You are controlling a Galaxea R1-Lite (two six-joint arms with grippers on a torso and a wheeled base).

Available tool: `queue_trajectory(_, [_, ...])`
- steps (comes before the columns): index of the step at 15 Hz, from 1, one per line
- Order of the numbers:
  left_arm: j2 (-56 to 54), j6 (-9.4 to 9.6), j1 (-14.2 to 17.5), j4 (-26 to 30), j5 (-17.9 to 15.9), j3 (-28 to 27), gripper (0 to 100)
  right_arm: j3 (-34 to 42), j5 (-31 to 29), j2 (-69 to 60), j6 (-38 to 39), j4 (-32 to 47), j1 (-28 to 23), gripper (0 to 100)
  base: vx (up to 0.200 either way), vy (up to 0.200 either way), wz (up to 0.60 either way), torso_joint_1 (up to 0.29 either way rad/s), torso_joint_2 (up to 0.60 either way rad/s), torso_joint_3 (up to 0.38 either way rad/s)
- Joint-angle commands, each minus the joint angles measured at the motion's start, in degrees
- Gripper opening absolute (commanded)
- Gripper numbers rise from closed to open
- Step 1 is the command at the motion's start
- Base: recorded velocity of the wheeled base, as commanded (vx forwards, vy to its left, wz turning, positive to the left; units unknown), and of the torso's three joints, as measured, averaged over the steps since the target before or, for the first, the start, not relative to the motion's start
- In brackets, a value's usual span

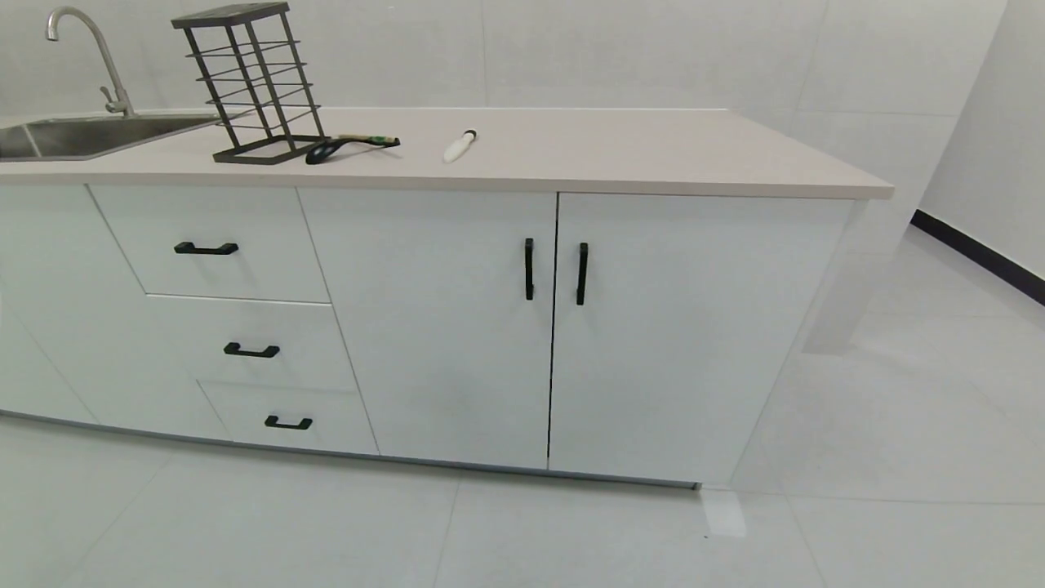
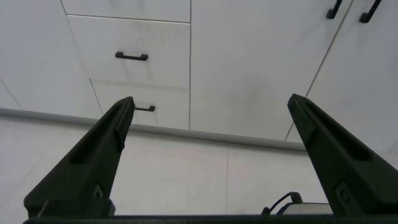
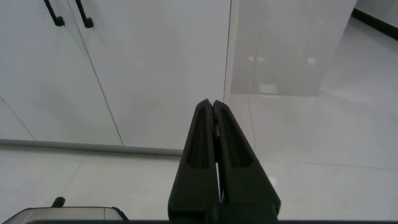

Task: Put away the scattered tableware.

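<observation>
Left tool (image 2: 211,99) spread, right tool (image 3: 213,106) pressed together, both empty; best rise to surface (image 1: 653,155), pinch white utensil (image 1: 459,146) mid-length.

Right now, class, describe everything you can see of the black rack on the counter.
The black wire rack stands upright on the pale countertop, beside the sink. It looks like metal: flat solid top, thin horizontal rungs, open rectangular base. Nothing hangs in it. A black-headed utensil lies at its base corner.
</observation>
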Motion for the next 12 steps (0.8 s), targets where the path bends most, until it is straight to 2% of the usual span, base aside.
queue_trajectory(1, [-0.02,-0.04,0.0,0.04,0.01,0.0,100,0.01,0.02,0.15,0.02,-0.03,-0.02,0,0.0,0.2,0.0,-0.002,0.01,0.051])
queue_trajectory(8, [-0.02,0.31,0.0,-0.04,-0.07,0.0,100,0.01,0.02,0.15,0.02,-0.03,0.06,0,0.0,0.2,0.0,0.002,0.0,0.001])
queue_trajectory(12, [-0.02,0.49,0.0,-0.04,-0.16,0.0,100,0.01,0.02,0.15,0.11,-0.03,0.06,0,0.0,0.0,0.0,0.0,0.0,0.0])
